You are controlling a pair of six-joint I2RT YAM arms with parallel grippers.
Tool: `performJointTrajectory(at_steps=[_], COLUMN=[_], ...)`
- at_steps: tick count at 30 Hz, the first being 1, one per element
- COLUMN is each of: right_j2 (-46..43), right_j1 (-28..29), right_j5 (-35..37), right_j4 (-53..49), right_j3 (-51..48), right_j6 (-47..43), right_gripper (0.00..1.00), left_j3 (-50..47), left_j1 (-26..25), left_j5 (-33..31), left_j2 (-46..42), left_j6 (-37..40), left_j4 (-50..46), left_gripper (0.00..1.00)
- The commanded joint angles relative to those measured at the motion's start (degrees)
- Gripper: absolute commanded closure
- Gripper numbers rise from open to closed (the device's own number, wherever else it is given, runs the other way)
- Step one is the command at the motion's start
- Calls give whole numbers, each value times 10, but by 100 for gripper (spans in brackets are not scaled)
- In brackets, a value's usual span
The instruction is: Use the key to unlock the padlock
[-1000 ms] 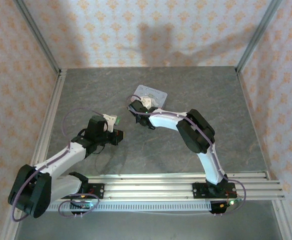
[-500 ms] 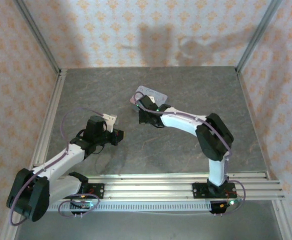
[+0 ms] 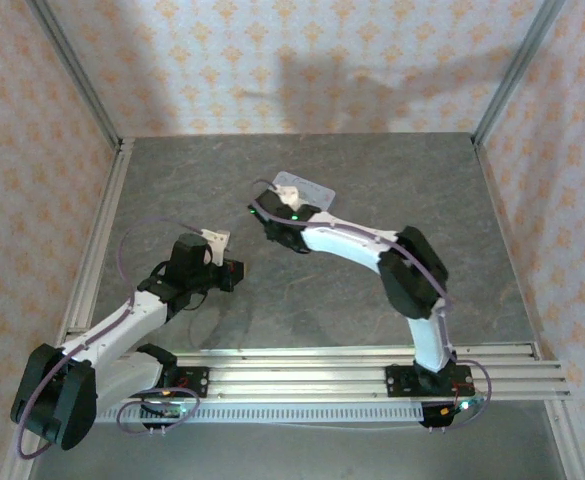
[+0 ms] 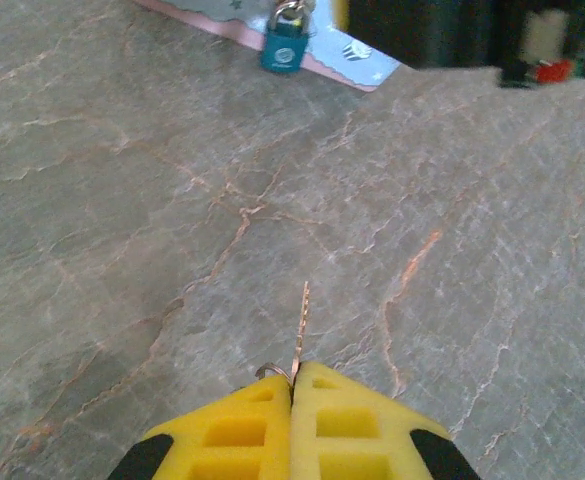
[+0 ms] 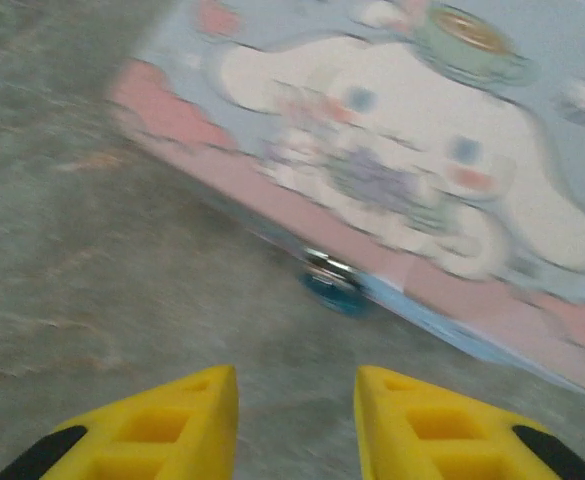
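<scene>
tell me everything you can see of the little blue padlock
The padlock is tiny, with a teal-blue metal-looking body bearing a pale mark and a silvery shackle that looks shut. It hangs upright at a side wall of the pastel tin, shackle up at the tin's edge, body against the pink side, its base at or on the stone-patterned table.

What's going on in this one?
The left claw is shut on the thin key. The key's blade points forward over the grey table toward the dark blue padlock, with a clear gap between them. The padlock sits at the front edge of a pastel cartoon tin. The right claw, jaws apart and holding nothing, faces the padlock from close up. The key is not yet in the padlock.
</scene>
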Motion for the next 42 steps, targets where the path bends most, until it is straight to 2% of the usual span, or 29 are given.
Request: performJointTrajectory(at_steps=[1,8,13,16,19,23,29,36,42], right_j2=[71,192,313,366,364,340,238,100,2], right_j1=[19,13,-22,-42,-59,-73,-70,-64,-63], right_j5=[51,85,52,29,2,-70,-166,-197,-192], right_j4=[-38,-56,-143,-181,-181,-196,-147,-77,-80], right_j3=[90,295,502,585,568,519,323,76,48], right_j6=[12,-46,-85,-102,-113,-156,-233,-253,-209], right_gripper=[67,63,61,60,60,64,69,72,63], left_j3=[18,9,5,9,15,18,7,-12,-14], left_j1=[-3,-3,-3,-3,-3,-3,-3,-3,-3], left_j5=[-39,-59,-61,-64,-68,-72,-78,-92,-71], left_j2=[2,12,28,34,34,32,16,-24,-35], left_j6=[-17,-43,-49,-46,-41,-39,-49,-63,-59], left_j4=[-35,-35,-26,-31,-42,-52,-58,-73,-64], left_gripper=[100,100,100,100,100,100,100,100,100])
